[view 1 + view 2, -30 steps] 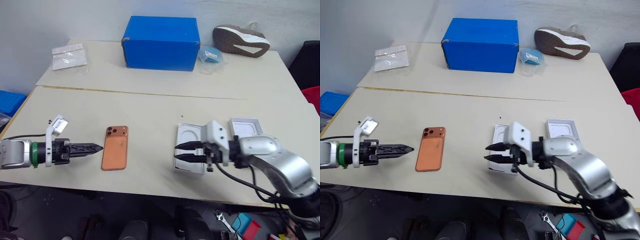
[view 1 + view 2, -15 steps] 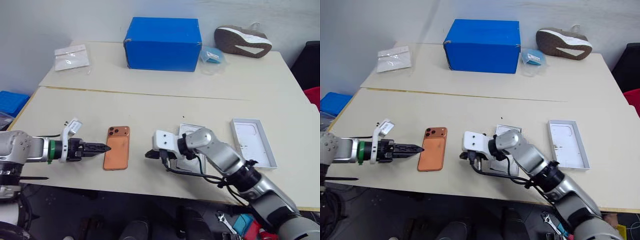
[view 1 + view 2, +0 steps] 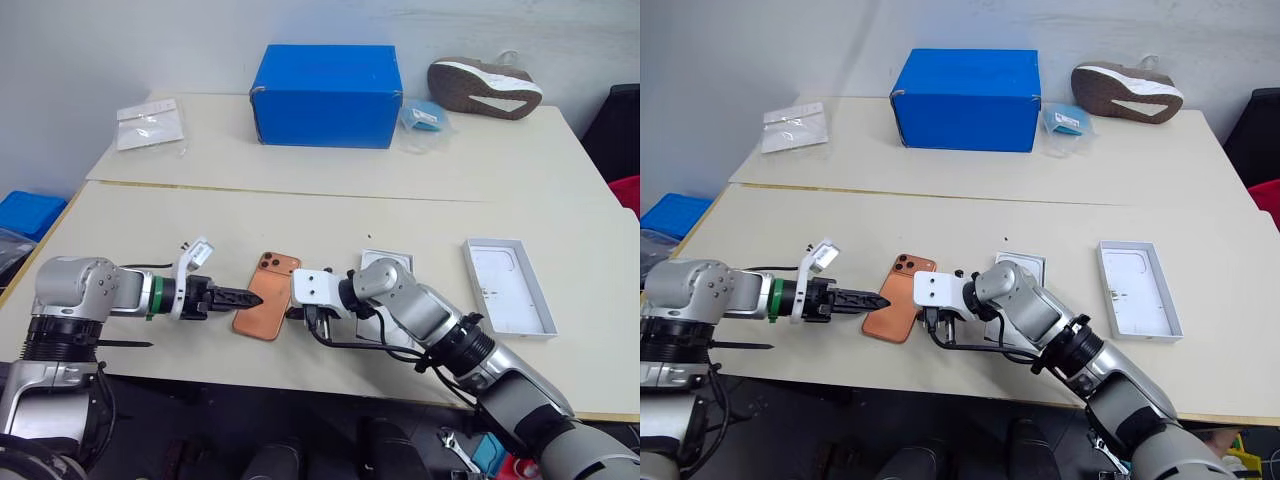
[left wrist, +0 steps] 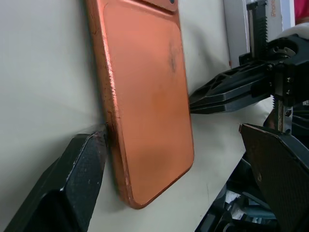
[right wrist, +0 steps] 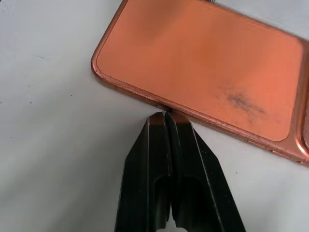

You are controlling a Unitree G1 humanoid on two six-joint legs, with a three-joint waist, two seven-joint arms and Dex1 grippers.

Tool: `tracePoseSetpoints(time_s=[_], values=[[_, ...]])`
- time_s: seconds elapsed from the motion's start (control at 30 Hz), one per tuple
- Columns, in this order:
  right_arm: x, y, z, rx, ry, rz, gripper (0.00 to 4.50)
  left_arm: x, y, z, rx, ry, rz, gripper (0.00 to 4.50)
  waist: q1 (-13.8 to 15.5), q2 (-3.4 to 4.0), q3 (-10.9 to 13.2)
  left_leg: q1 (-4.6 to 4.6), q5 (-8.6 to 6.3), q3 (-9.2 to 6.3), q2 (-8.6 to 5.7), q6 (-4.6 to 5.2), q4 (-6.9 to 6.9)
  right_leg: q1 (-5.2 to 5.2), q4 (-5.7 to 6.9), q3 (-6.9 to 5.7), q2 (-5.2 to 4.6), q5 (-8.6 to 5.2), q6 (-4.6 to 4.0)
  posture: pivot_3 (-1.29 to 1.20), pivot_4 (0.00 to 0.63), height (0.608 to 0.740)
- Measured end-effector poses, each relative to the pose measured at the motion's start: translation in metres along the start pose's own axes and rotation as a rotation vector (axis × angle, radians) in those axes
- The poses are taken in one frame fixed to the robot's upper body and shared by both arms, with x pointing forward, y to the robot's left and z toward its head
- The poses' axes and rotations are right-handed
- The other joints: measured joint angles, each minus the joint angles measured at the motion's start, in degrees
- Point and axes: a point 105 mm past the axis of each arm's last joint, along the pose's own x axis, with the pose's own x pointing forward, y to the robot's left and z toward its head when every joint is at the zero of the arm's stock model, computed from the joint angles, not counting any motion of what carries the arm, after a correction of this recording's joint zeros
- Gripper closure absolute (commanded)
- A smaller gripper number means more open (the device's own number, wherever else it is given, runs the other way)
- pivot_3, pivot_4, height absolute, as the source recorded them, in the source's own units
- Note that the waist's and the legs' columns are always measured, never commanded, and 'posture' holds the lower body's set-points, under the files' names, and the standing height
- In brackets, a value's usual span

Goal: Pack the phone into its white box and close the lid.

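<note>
The phone (image 3: 267, 308) is lain flat on the surface (image 3: 330, 215), pinched between both tools: the left tool (image 4: 145, 183) is spread open at one long edge, the right tool (image 5: 166, 118) is pressed shut against the opposite edge. Compared with earlier, the phone has been rotated askew.

Two cream-coloured tabletops (image 3: 330, 215) stand pushed together end to end, a thin dark seam (image 3: 300, 190) running across where the near one meets the far one, and behind them rises a plain pale grey-white wall (image 3: 120, 50) under even, soft light. On the far tabletop sit a big blue carton (image 3: 327, 80), a clear plastic bag (image 3: 150, 123) holding white papers, a small blue packet (image 3: 424, 115) and a brown shoe (image 3: 485, 87) lying sole-up. A blue crate (image 3: 25, 212) rests low beside the near tabletop's left end, and a dark floor (image 3: 200, 420) lies below its front edge.
</note>
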Motion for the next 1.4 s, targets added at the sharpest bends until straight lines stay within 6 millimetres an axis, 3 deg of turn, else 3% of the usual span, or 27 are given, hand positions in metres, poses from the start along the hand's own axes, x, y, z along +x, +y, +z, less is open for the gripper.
tracePoseSetpoints(time_s=[0.4, 0.5, 0.7, 0.9, 1.03, 1.1, 1.17, 1.2, 1.27, 1.3, 1.33, 1.37, 1.4], values=[[0.003, -0.002, 0.000, -0.008, -0.002, -0.006, 4.46, -0.002, -0.001, 0.000, -0.033, 0.044, 0.006, 0.00, -1.52, -0.07, -0.17, 0.02, -0.01, 0.01, 0.06, -0.01, -0.05, -0.02, -0.01, 0.01, 0.00, 0.00, 0.00, 0.00, 0.150, 0.740], [0.001, -0.003, -0.002, 0.001, -0.004, -0.013, 4.50, 0.006, -0.005, -0.001, -0.049, 0.054, -0.027, 0.62, -1.30, -0.07, -0.17, 0.02, 0.00, -0.01, 0.01, 0.01, -0.04, -0.01, 0.00, 0.01, -0.03, 0.00, 0.00, 0.00, 0.150, 0.740], [0.000, -0.002, -0.003, 0.015, -0.015, -0.022, 4.50, 0.019, -0.003, -0.008, -0.123, 0.062, -0.081, 2.47, -1.33, -0.09, -0.17, -0.03, 0.00, -0.06, -0.03, 0.03, -0.04, -0.03, -0.03, 0.01, -0.05, 0.00, 0.01, 0.00, 0.150, 0.740], [-0.010, -0.002, -0.005, 0.026, -0.019, -0.060, 4.50, 0.020, -0.001, -0.012, -0.196, 0.068, -0.119, 4.37, -1.41, -0.19, -0.10, -0.22, 0.00, -0.12, 0.00, 0.02, -0.03, -0.20, -0.07, -0.01, -0.05, 0.00, 0.01, 0.00, 0.150, 0.740], [-0.044, -0.010, 0.006, 0.086, -0.103, -0.168, 4.50, 0.018, -0.007, -0.010, -0.199, 0.068, -0.155, 4.38, -1.51, -0.45, 0.17, -0.49, 0.00, -0.22, 0.07, 0.00, 0.03, -0.36, -0.18, -0.03, -0.04, 0.00, 0.01, 0.00, 0.150, 0.740], [-0.065, -0.011, 0.019, 0.122, -0.173, -0.208, 4.10, 0.017, -0.015, -0.007, -0.183, 0.063, -0.193, 4.38, -1.48, -0.57, 0.25, -0.82, 0.01, -0.30, 0.09, -0.04, 0.12, -0.64, -0.19, -0.09, -0.04, 0.01, 0.01, 0.00, 0.150, 0.740], [-0.111, -0.006, 0.034, 0.171, -0.250, -0.267, 3.60, 0.016, -0.036, 0.001, -0.112, 0.060, -0.270, 4.38, -1.18, -0.71, 0.31, -1.09, 0.02, -0.42, 0.04, -0.05, 0.18, -0.88, -0.07, -0.16, -0.09, 0.02, 0.02, 0.00, 0.150, 0.740], [-0.123, -0.002, 0.036, 0.179, -0.260, -0.281, 3.29, 0.015, -0.043, 0.002, -0.089, 0.060, -0.299, 4.38, -1.12, -0.71, 0.31, -1.10, 0.02, -0.47, 0.03, -0.05, 0.14, -0.88, -0.10, -0.16, -0.11, 0.02, 0.02, 0.00, 0.150, 0.740], [-0.152, 0.015, 0.032, 0.242, -0.269, -0.304, 2.66, 0.020, -0.060, 0.008, -0.046, 0.066, -0.358, 4.38, -0.69, -0.74, 0.33, -1.13, 0.02, -0.49, 0.01, -0.04, 0.09, -0.86, -0.24, -0.15, -0.12, 0.02, 0.03, 0.00, 0.150, 0.740], [-0.155, 0.017, 0.031, 0.247, -0.267, -0.307, 2.54, 0.021, -0.062, 0.008, -0.042, 0.066, -0.365, 4.38, -0.47, -0.75, 0.34, -1.13, 0.02, -0.49, 0.01, -0.03, 0.09, -0.84, -0.27, -0.15, -0.12, 0.02, 0.03, 0.00, 0.150, 0.740], [-0.175, 0.031, 0.020, 0.302, -0.230, -0.330, 2.22, 0.028, -0.072, 0.009, -0.026, 0.074, -0.410, 4.38, 0.09, -0.80, 0.37, -1.14, 0.00, -0.47, 0.01, -0.01, 0.07, -0.81, -0.36, -0.13, -0.11, 0.02, 0.03, 0.00, 0.150, 0.740], [-0.181, 0.031, 0.021, 0.303, -0.237, -0.348, 2.12, 0.029, -0.073, 0.009, -0.025, 0.076, -0.408, 4.38, -0.25, -0.94, 0.45, -1.11, 0.01, -0.31, 0.00, -0.01, 0.08, -0.83, -0.39, -0.06, -0.10, 0.03, 0.06, 0.00, 0.150, 0.740], [-0.193, 0.045, 0.015, 0.329, -0.210, -0.372, 1.80, 0.044, -0.084, 0.011, -0.014, 0.090, -0.442, 4.38, 0.15, -0.97, 0.48, -1.06, 0.02, -0.41, -0.04, -0.02, 0.04, -0.80, -0.59, -0.19, -0.10, 0.10, 0.17, 0.00, 0.150, 0.740]])
